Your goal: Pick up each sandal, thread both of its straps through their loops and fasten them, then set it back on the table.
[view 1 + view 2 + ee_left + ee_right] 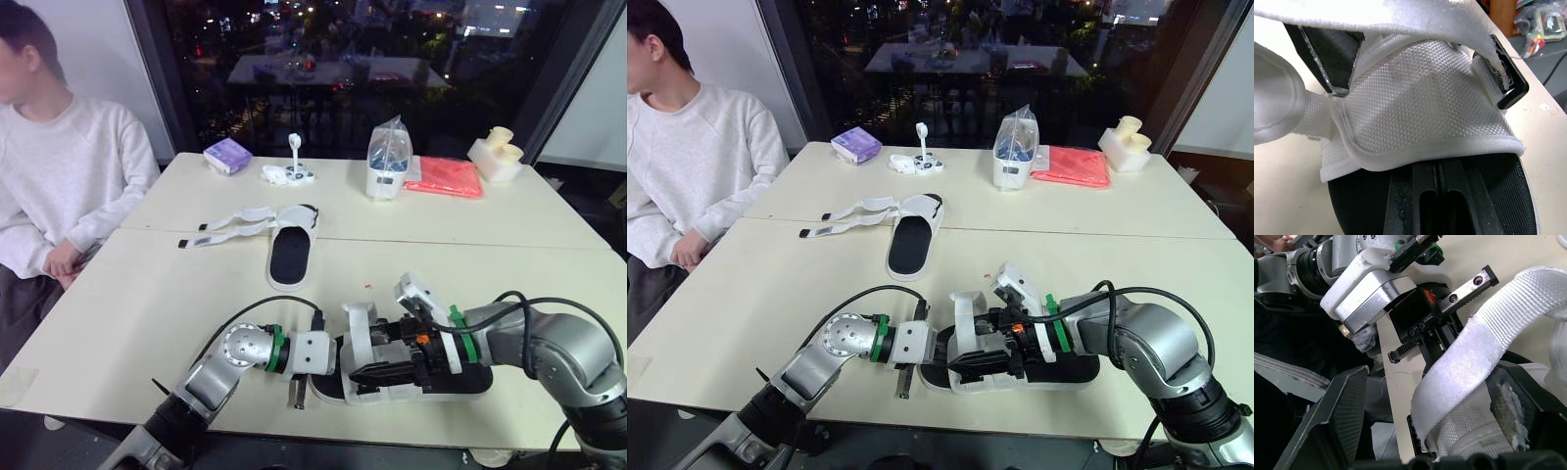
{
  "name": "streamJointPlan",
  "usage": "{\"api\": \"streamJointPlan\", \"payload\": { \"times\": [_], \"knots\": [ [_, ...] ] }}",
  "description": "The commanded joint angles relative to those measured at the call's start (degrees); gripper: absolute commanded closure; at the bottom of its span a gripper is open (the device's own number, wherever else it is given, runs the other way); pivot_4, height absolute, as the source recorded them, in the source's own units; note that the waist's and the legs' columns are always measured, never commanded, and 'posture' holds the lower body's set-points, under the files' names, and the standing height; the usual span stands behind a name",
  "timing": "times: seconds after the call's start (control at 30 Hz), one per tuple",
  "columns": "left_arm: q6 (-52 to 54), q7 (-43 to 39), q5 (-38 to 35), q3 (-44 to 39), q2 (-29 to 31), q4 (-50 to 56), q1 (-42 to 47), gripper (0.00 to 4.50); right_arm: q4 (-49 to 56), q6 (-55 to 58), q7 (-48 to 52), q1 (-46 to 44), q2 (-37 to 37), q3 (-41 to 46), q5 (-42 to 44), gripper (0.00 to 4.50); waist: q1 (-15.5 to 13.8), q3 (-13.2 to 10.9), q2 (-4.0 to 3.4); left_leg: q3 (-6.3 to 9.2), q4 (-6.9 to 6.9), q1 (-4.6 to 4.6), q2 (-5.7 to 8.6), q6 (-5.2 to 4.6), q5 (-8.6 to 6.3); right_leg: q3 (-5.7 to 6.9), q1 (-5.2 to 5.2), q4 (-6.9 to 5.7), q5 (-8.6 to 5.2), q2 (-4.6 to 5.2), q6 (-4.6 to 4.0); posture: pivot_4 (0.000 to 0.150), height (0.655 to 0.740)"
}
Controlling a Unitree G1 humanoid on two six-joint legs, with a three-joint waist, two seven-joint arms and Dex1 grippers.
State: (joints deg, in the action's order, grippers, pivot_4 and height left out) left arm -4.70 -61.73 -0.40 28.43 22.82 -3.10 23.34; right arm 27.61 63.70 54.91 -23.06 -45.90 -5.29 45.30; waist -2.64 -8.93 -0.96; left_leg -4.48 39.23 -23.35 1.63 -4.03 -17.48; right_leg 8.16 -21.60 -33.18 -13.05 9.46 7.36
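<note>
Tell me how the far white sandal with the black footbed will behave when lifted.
That white, black-footbed sandal probably lifts light; its flat sole looks thin, likely foam. Its two unfastened white straps lie limp across the cream table, so they will likely dangle and swing.

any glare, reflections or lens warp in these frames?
Left eye view: the dark window carries a pale table-like shape over city lights, likely a reflection; its frames lean inward, which looks like wide-lens warp; the table is evenly lit. Left wrist view: the strap is nearly blown white. Right wrist view: no glare to flag.
</note>
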Motion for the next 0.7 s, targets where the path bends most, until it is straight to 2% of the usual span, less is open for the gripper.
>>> {"api": "streamJointPlan", "payload": {
  "times": [0.03,0.1,0.17,0.2,0.63,0.7],
  "knots": [
    [2.32,0.14,4.51,3.49,0.82,-5.83,-2.14,4.50,0.51,0.11,-0.15,-1.20,0.17,0.56,1.29,2.30,0.00,0.00,0.00,0.00,0.00,0.00,0.00,0.00,0.00,0.00,0.00,0.00,0.00,0.00,0.00,0.150,0.7400],
    [2.15,0.21,4.56,3.52,0.77,-6.04,-2.18,4.50,0.40,0.21,-0.25,-1.32,0.29,0.51,1.45,3.45,0.00,0.00,0.00,0.00,0.00,0.00,0.00,0.00,0.00,0.00,0.00,0.00,0.00,0.00,0.00,0.150,0.7400],
    [1.94,0.34,4.64,3.56,0.66,-6.34,-2.19,4.50,0.34,0.23,-0.41,-1.45,0.37,0.36,1.44,4.37,0.00,0.00,0.00,0.00,0.00,0.00,0.00,0.01,0.00,0.00,0.00,0.00,0.00,0.00,0.01,0.150,0.7400],
    [1.81,0.42,4.70,3.60,0.61,-6.46,-2.22,4.50,0.31,0.17,-0.52,-1.49,0.38,0.29,1.36,4.47,0.00,0.00,0.00,0.00,0.00,0.00,0.00,0.00,0.00,0.00,0.00,0.00,0.00,0.00,0.01,0.150,0.7400],
    [1.47,0.43,4.70,3.48,0.52,-6.77,-1.99,4.50,0.51,-2.05,0.21,-0.04,-2.41,-4.09,-2.70,4.47,-0.32,0.00,0.00,0.00,0.00,0.00,0.00,0.00,0.00,0.00,0.00,0.01,0.00,0.00,0.01,0.150,0.7400],
    [1.53,0.31,4.65,3.48,0.60,-6.61,-1.90,4.50,-0.18,-0.34,0.30,-0.95,-2.28,-2.97,-0.91,4.47,-0.34,0.00,0.00,0.00,0.00,0.00,0.00,0.00,-0.01,0.00,0.00,0.01,0.00,0.00,0.01,0.150,0.7400]
  ]
}}
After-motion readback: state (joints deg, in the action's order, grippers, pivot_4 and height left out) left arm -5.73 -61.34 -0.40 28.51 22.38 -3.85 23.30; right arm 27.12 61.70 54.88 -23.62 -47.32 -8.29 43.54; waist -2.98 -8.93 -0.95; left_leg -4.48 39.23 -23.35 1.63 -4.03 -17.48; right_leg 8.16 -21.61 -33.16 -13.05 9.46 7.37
